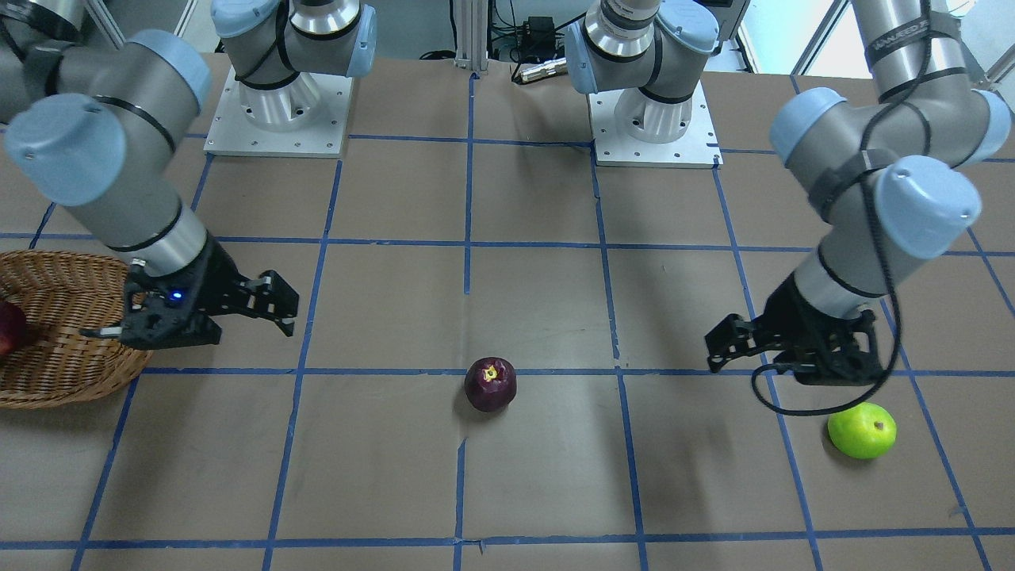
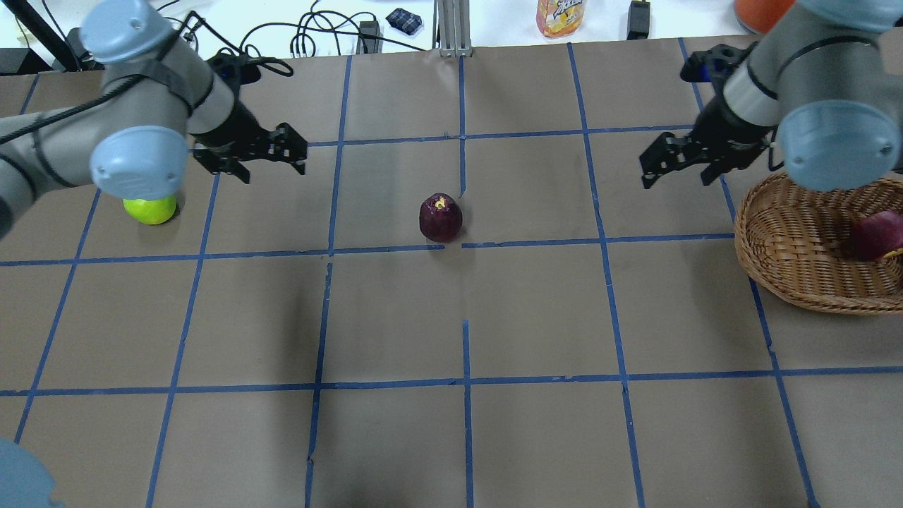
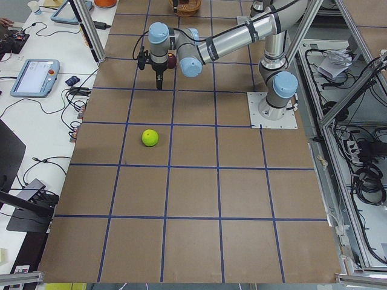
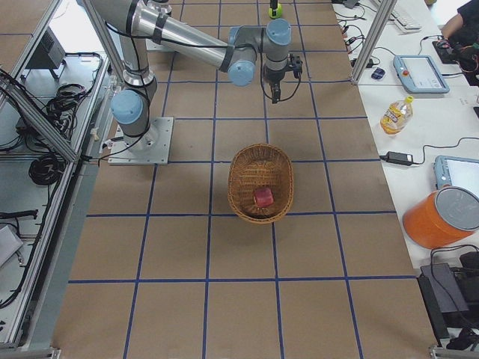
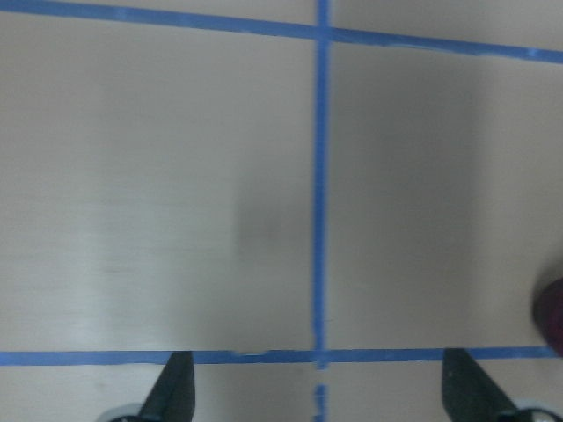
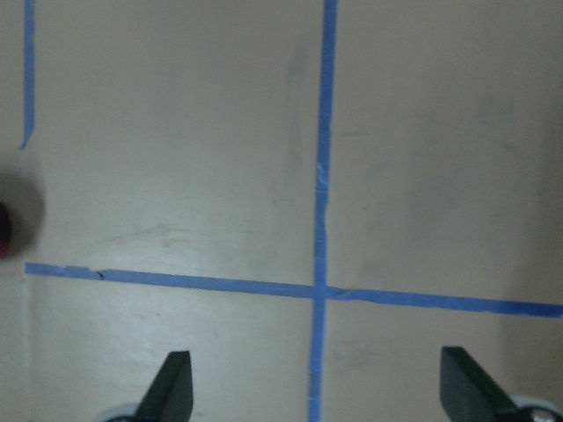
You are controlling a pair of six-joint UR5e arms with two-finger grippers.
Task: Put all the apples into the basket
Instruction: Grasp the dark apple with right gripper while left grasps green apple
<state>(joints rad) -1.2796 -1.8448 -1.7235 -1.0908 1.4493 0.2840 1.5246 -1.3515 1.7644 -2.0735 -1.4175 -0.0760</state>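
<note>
The dark maroon apple (image 2: pixel 440 217) stands alone mid-table, also in the front view (image 1: pixel 490 384); its edge shows in the left wrist view (image 5: pixel 552 316). The lime green apple (image 2: pixel 149 209) lies on the table to the left of my left gripper (image 2: pixel 293 152), which is open and empty (image 5: pixel 318 391). The wicker basket (image 2: pixel 758 212) sits at the right edge and holds the red apple (image 2: pixel 875 236). My right gripper (image 2: pixel 652 166) is open and empty (image 6: pixel 312 387), just left of the basket and above the table.
Blue tape lines grid the brown table. The arm bases (image 1: pixel 277 103) (image 1: pixel 654 119) stand at the robot's side. A juice bottle (image 2: pixel 561 15) and cables lie beyond the far edge. An orange bucket (image 4: pixel 441 217) stands off the table.
</note>
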